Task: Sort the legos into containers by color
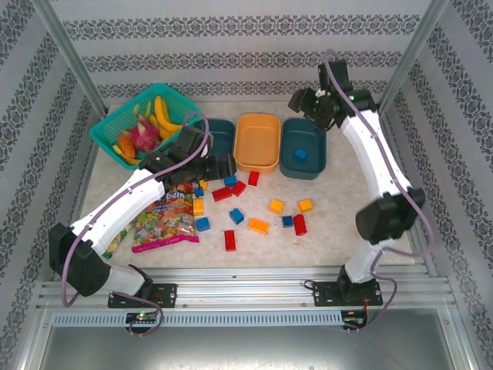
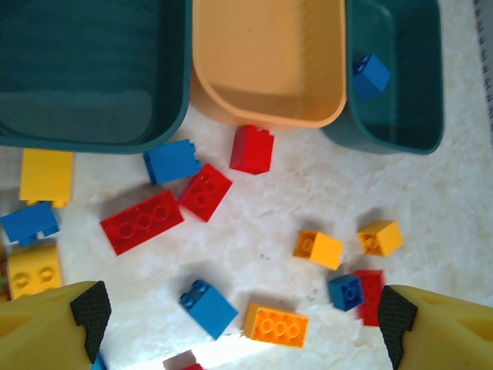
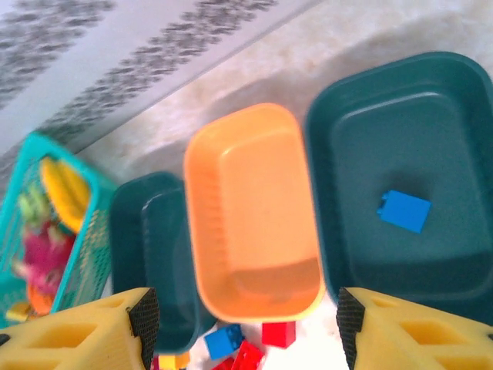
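Left of centre in the top view, my left gripper [image 1: 223,165] hangs high over the front edge of the left teal tray [image 1: 223,131]. Its jaws are spread wide with nothing between them. The left arm runs diagonally from its base at lower left up to that spot, with the wrist bent down.

In the left wrist view, the fingertips [image 2: 91,310] sit at the bottom corners. The legos [image 1: 236,216] lie loose on the table between them and the trays. A long red brick [image 2: 142,222] lies just beside a red square brick [image 2: 205,191]. A blue one [image 2: 171,160] is near the left teal tray's rim. A red block [image 2: 252,149] is right at the front edge of the orange tray [image 2: 269,92]. An orange flat brick [image 2: 276,325] lies at bottom centre.

At upper right in the top view, my right gripper [image 1: 314,106] hangs above the back of the right teal tray [image 1: 319,158], partly open and empty. The right arm rises from its base at lower right, elbow out toward the right edge and forearm slanting up and left. One blue brick [image 3: 404,210] lies inside that tray.

The three trays stand in a row, with the orange one in the middle, touching or nearly touching.

For room to move, there is bare table right of the bricks and below the right teal tray. The left side is crowded by a candy bag [image 1: 166,225] under the left forearm and a mesh basket [image 1: 115,127] at upper left.
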You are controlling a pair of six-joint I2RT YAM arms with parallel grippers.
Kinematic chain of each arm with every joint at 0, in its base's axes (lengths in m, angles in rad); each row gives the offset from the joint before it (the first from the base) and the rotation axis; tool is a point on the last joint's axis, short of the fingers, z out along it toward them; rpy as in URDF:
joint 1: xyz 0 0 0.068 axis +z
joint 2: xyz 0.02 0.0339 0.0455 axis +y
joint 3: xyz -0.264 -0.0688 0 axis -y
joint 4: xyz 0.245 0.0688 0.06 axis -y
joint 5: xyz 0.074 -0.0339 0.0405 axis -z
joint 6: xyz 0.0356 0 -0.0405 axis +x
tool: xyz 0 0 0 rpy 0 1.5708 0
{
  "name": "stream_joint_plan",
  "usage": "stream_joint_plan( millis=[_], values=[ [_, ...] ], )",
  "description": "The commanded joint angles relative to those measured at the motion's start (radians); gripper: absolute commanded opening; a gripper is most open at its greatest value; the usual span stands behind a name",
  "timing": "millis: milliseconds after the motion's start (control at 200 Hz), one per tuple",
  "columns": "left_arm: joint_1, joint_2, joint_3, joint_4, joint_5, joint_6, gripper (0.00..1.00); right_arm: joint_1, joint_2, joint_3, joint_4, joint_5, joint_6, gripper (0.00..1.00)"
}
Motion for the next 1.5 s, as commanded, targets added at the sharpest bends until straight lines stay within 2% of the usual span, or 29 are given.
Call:
stream_joint_plan(
  millis=[0, 130, 245, 450, 704, 909, 1069, 1494],
  values=[
    [0.006, 0.001, -0.038, -0.089, -0.018, 0.128, 0.9, 0.078, -0.161, -0.23, 0.148, 0.038, -0.096, 0.65],
    [0.004, 0.052, -0.072, -0.098, -0.024, 0.253, 0.85, 0.163, -0.354, -0.553, 0.288, 0.016, -0.086, 0.65],
    [0.003, 0.082, -0.092, -0.08, -0.023, 0.277, 0.84, 0.235, -0.488, -0.777, 0.371, -0.008, -0.061, 0.67],
    [-0.003, 0.087, -0.163, -0.013, 0.008, 0.132, 0.81, 0.355, -0.635, -1.028, 0.472, 0.035, -0.06, 0.69],
    [-0.027, 0.088, -0.196, -0.034, -0.045, -0.035, 0.74, 0.428, -0.725, -1.219, 0.653, 0.066, -0.121, 0.7],
    [-0.028, 0.129, -0.182, -0.096, -0.154, -0.115, 0.68, 0.433, -0.707, -1.229, 0.671, 0.058, -0.135, 0.7],
    [-0.027, 0.218, -0.127, -0.139, -0.225, -0.135, 0.59, 0.434, -0.661, -1.203, 0.673, 0.028, -0.129, 0.7],
    [-0.027, 0.343, -0.106, -0.146, -0.318, -0.087, 0.62, 0.421, -0.673, -1.19, 0.644, 0.013, -0.15, 0.7]
  ],
)
